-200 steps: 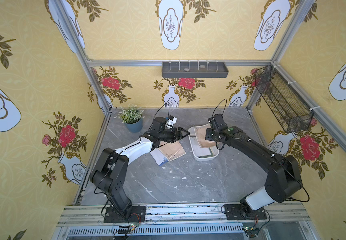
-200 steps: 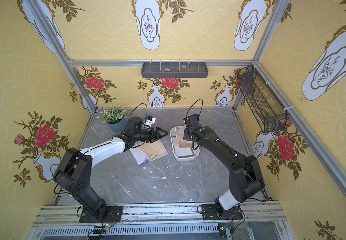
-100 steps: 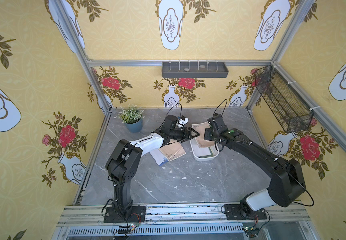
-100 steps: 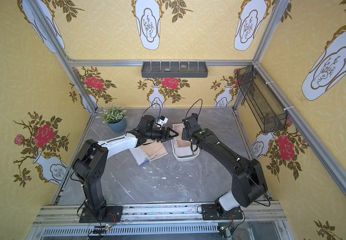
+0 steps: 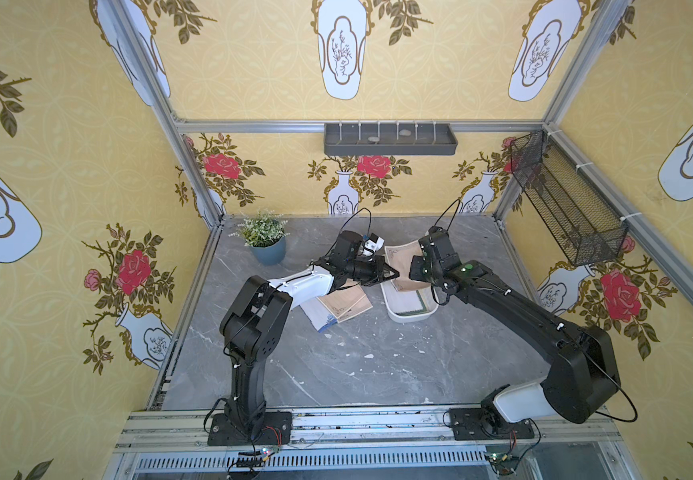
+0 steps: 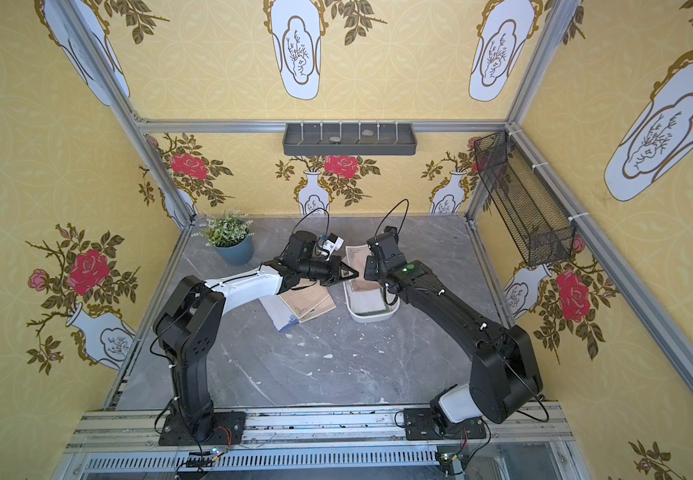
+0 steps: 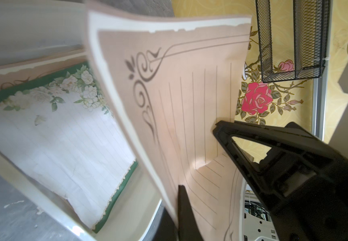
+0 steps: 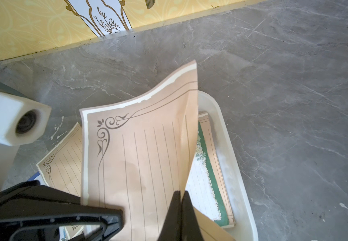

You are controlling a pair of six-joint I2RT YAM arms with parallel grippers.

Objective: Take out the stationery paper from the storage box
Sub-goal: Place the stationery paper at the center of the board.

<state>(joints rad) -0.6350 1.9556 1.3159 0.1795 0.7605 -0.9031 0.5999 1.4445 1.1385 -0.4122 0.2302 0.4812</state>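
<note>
A tan sheet of stationery paper (image 5: 399,258) (image 6: 356,259) with dark corner flourishes is held curved above the white storage box (image 5: 410,318) (image 6: 372,318). My left gripper (image 5: 394,274) (image 7: 179,198) is shut on one edge of this sheet (image 7: 179,100). My right gripper (image 6: 367,272) (image 8: 181,194) is shut on the opposite edge of the sheet (image 8: 139,158). A white sheet with a green floral border (image 7: 54,135) (image 8: 203,173) lies on top inside the box (image 8: 231,150), with tan sheets under it. More sheets (image 5: 342,305) (image 6: 305,303) lie in a pile on the table left of the box.
A potted plant (image 5: 266,241) stands at the back left of the grey marble table. A grey compartmented tray (image 5: 390,139) hangs on the back wall and a black wire-mesh basket (image 5: 565,208) on the right wall. Small white scraps (image 5: 367,356) dot the table.
My left gripper swung right from above the pile to the raised tan sheet and shut on its edge. My right gripper kept hold of the sheet, barely moving.
</note>
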